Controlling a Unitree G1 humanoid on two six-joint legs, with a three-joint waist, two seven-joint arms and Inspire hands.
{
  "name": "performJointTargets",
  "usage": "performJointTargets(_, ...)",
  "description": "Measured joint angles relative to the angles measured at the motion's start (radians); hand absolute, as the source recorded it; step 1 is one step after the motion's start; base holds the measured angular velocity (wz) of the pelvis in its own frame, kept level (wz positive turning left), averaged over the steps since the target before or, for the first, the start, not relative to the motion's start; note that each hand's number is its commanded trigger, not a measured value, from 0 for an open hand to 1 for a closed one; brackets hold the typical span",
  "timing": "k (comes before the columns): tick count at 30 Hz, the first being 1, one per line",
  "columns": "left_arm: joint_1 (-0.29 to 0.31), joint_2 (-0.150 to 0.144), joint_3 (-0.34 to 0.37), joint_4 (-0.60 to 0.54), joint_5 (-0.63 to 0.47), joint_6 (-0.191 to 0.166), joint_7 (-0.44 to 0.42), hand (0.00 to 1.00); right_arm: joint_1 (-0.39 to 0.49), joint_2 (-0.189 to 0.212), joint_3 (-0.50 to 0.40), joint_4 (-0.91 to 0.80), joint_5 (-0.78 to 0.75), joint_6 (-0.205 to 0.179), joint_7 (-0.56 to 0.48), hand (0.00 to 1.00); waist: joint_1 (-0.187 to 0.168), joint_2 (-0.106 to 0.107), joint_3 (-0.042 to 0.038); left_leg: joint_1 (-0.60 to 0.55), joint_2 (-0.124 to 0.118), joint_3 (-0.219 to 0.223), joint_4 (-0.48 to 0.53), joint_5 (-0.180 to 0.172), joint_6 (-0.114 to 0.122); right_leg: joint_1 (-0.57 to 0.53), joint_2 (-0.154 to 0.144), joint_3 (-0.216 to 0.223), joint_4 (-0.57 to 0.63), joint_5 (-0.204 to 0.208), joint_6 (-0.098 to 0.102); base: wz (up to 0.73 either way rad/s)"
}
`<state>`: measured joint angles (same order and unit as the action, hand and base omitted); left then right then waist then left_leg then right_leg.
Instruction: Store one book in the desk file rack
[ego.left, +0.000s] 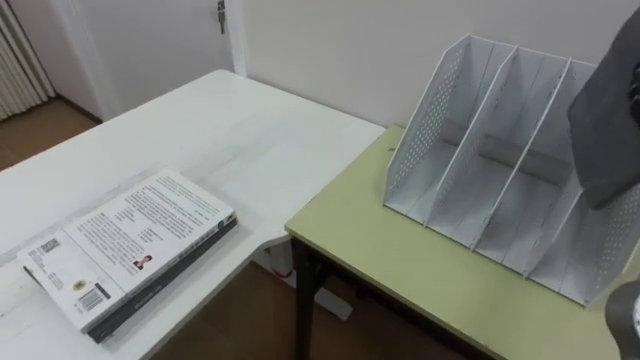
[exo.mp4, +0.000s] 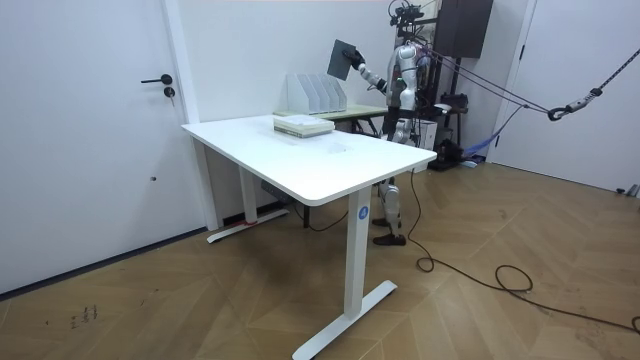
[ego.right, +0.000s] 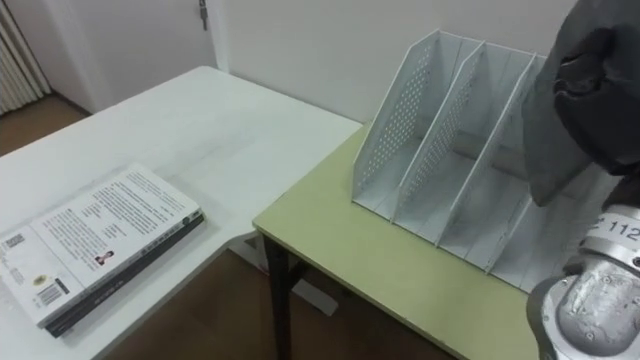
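A dark grey book (ego.right: 552, 140) hangs tilted over the right-hand slots of the white perforated file rack (ego.right: 440, 150). My right hand (exo.mp4: 361, 68) is shut on the book and holds it up above the rack (exo.mp4: 312, 95), with the forearm rising from the lower right of the eye views. The rack stands on a pale green desk (ego.left: 400, 260), and its slots hold nothing. A stack of books (ego.left: 130, 245) with a white printed cover on top lies on the white table (ego.left: 230, 130). In the room view my left hand (exo.mp4: 393, 100) hangs low at my side.
I stand at the green desk's long front side, across from the wall. The white table meets that desk at a corner, with a gap of floor (ego.left: 240, 320) between them. A door (exo.mp4: 90, 130) is on the room view's left, and a cable (exo.mp4: 500, 275) trails over the floor.
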<state>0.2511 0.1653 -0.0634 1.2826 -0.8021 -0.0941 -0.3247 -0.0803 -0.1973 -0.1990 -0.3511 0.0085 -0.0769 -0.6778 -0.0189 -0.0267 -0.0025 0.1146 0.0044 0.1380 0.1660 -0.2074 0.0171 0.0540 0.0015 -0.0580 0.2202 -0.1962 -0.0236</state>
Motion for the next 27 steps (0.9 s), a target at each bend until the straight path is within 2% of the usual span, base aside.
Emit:
performJointTargets(6, -0.013, 0.008, 0.006, 0.0, 0.077, -0.002, 0.039, 0.0, -0.02, -0.013, -0.009, 0.041, -0.009, -0.015, -0.077, 1.0, 0.001, -0.002, 0.0023, -0.001, -0.001, -0.002, 0.001, 0.0, 0.0, 0.0, -0.001, -0.002, 0.0, 0.0, 0.0, 0.0)
performJointTargets(15, -0.024, 0.013, 0.03, -0.006, 0.118, 0.001, 0.04, 0.0, -0.024, -0.02, -0.021, 0.108, -0.014, -0.018, -0.083, 1.0, 0.007, -0.015, 0.0096, -0.004, -0.001, -0.003, 0.003, 0.0, 0.0, -0.002, -0.001, -0.002, -0.002, -0.002, 0.001, 0.0)
performJointTargets(20, -0.03, 0.012, 0.039, -0.006, 0.129, 0.007, 0.041, 0.0, -0.03, -0.039, -0.021, 0.149, -0.008, -0.018, -0.077, 1.0, 0.018, -0.016, 0.0076, -0.008, -0.001, -0.008, 0.004, 0.0, 0.0, -0.002, -0.003, -0.012, -0.004, -0.002, 0.001, 0.02)
performJointTargets(27, -0.032, 0.013, 0.042, -0.006, 0.138, 0.021, 0.06, 0.0, -0.096, -0.07, -0.02, 0.247, 0.0, -0.002, -0.062, 1.0, 0.026, -0.021, 0.0032, -0.009, -0.002, -0.017, 0.004, 0.001, 0.0, 0.003, -0.006, -0.034, -0.001, -0.002, 0.001, 0.04)
